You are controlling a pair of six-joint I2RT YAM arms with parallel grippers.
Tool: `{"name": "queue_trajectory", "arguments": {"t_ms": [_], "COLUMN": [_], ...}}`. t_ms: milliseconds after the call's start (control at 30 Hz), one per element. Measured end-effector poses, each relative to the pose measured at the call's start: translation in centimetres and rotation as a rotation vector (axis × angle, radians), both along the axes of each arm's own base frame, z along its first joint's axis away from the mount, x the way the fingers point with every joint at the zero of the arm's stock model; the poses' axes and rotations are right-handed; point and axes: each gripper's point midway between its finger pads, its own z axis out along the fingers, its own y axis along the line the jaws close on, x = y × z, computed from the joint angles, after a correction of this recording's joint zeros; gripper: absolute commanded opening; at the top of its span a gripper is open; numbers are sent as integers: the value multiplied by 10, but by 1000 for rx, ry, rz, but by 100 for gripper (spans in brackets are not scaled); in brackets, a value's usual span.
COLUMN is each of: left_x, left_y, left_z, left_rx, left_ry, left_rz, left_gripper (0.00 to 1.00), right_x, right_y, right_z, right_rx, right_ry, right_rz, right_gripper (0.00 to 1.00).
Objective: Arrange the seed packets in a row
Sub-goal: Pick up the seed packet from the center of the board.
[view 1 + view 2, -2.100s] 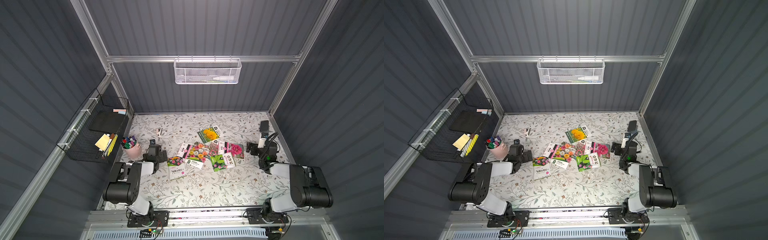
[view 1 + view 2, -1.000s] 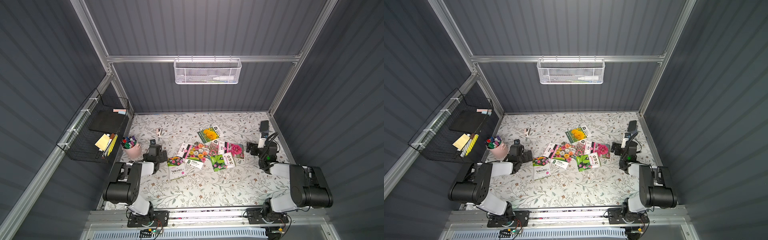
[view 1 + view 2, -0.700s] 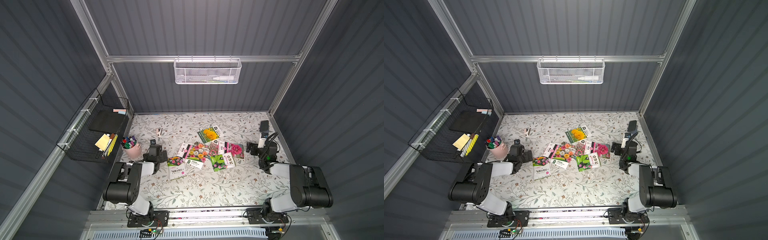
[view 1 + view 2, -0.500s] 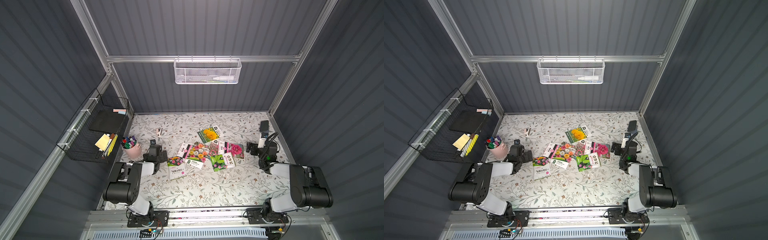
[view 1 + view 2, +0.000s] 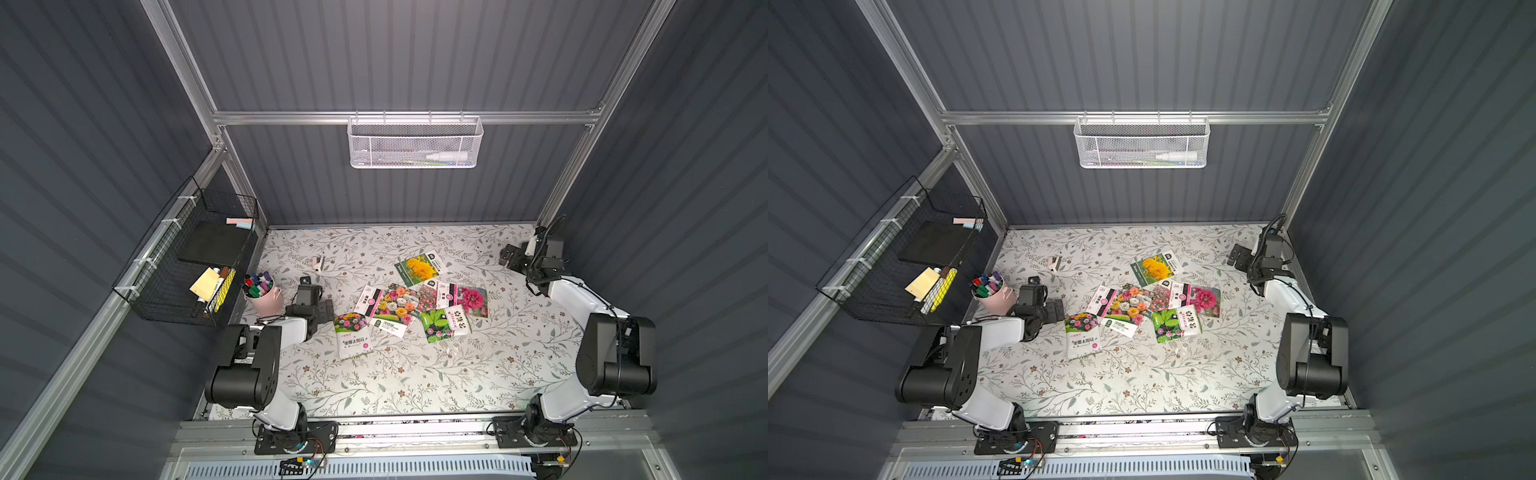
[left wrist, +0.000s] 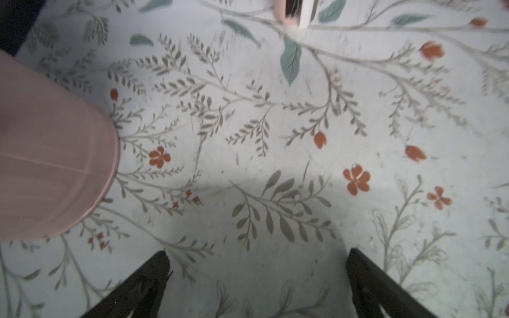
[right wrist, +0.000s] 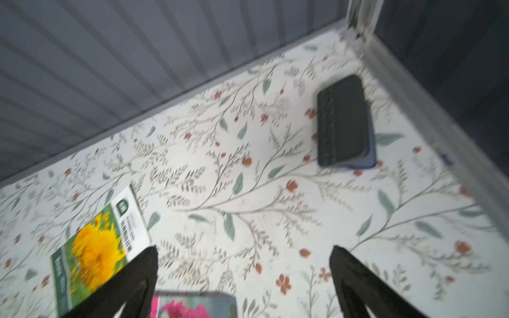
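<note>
A booth with dark grey ribbed walls encloses a table (image 5: 415,374) covered in a pale cloth printed with leaves and small red flowers. A white mesh basket (image 5: 415,141) hangs on the back wall.

On the left wall hangs a black wire basket (image 5: 160,291) holding a yellow note pad (image 5: 204,281) and some pens. Below it, at the table's left edge, stands a pink cup (image 5: 266,300) full of markers. The left gripper (image 6: 258,250) is just beside the cup, low over bare cloth, its jaws spread wide with nothing between them. A small white and pink item (image 5: 318,263) lies a little further back.

The seed packets (image 5: 399,309) lie in a loose overlapping cluster in the middle of the table, not in a row. From the left: a white packet (image 5: 352,340) with mixed blooms, a mixed-flower packet (image 5: 388,307), a green-leaf packet (image 5: 444,328) and a pink-flower packet (image 5: 467,297). A yellow-flower packet (image 5: 419,268) sits just behind the cluster.

The right gripper (image 7: 243,247) hangs near the table's far right corner, jaws also wide and empty. The right wrist view shows a dark flat rectangular object (image 7: 341,121) on the cloth near that corner.
</note>
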Motion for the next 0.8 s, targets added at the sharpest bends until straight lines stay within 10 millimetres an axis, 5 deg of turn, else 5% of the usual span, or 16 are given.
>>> {"name": "queue_trajectory", "arguments": {"t_ms": [167,433,633,800], "left_x": [-38,-130,-158,-156], "left_y": [8,-10,-47,-65], "left_z": [6,15,20,9], "left_rx": [29,-111,-371,-516], "left_ry": [217,594,552,422], "left_rz": [36,93,110,107], "left_gripper": [99,100,99,99], "right_x": [-39,-82,-127,-163], "right_y": [45,142,218,261], "right_z": [-28,10,0,-23], "right_rx": [129,224,246,237], "right_ry": [154,134,202,288], "right_rz": [114,360,561,670], "right_gripper": [99,99,99,99]}}
